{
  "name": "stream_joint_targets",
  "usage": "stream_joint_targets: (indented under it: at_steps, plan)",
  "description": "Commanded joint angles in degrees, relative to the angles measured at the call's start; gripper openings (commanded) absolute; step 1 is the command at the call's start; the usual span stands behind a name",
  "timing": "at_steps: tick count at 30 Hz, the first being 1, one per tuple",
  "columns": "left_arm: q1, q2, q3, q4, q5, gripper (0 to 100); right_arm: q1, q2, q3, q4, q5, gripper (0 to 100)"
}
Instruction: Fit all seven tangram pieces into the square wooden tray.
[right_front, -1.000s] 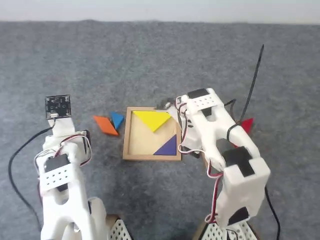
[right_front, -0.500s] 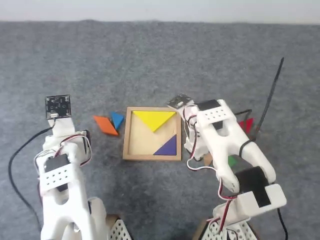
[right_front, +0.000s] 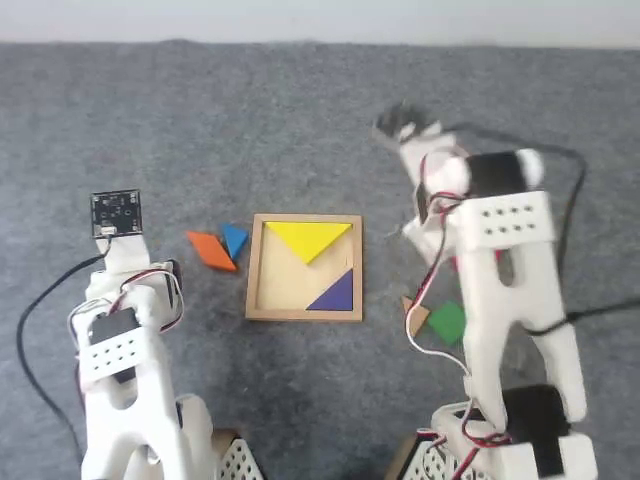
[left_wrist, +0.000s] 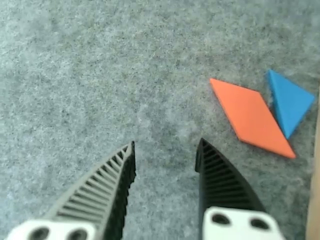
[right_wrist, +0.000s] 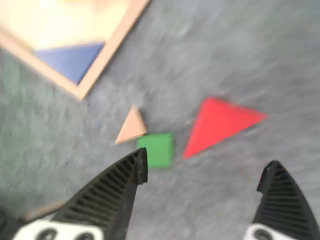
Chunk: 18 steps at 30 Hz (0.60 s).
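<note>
Count two pieces already in the square wooden tray (right_front: 254, 280), near the middle of the grey surface (right_front: 300, 120): the yellow triangle (right_front: 303, 238) along the far rim, the indigo triangle (right_front: 337, 293) in the near right corner. Find the other five loose on the surface: orange parallelogram (left_wrist: 251, 118) and blue triangle (left_wrist: 288, 102) side by side just off the tray's left rim; green square (right_wrist: 156, 149), tan triangle (right_wrist: 131, 128) and red triangle (right_wrist: 217, 124) beyond its right rim.

Take the right gripper (right_wrist: 207, 165) as released and empty, jaws spread wide above that right-hand cluster, with the red triangle roughly between them and the green square just beside one fingertip. Take the left gripper (left_wrist: 166, 147) as likewise slack and holding nothing, low over bare surface, near the orange parallelogram but apart from it.

Treat the red triangle as the likely pick. Centre over it before descending. Turn the wrist to close the jaws across a straight edge, not along a slope likely to squirt it sideways. Come down straight, fingertips right to the surface, allowing for a thin piece with little to grip. Keep clear of the green square and tan triangle, close together and probably easy to shift.
</note>
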Motion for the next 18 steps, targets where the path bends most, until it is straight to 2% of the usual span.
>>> stream_joint_targets:
  at_steps: [1, 6, 11, 14, 18]
  plan:
    - [-0.18, -1.85, -1.01, -1.41, -0.62, 18, -0.13, -2.86, -9.41, 2.86, -2.99, 35.8]
    - [-0.18, -1.85, -1.01, -1.41, -0.62, 18, -4.97, -5.41, 0.62, 2.51, -6.68, 35.7]
    - [-0.18, -1.85, -1.01, -1.41, -0.62, 18, -8.04, -12.26, 15.65, 1.27, -5.01, 35.7]
    - [-0.18, -1.85, -1.01, -1.41, -0.62, 18, -8.22, -14.64, 26.2, -5.93, -6.59, 35.7]
    - [-0.18, -1.85, -1.01, -1.41, -0.62, 18, -8.22, -14.11, 38.59, -20.97, -9.58, 35.7]
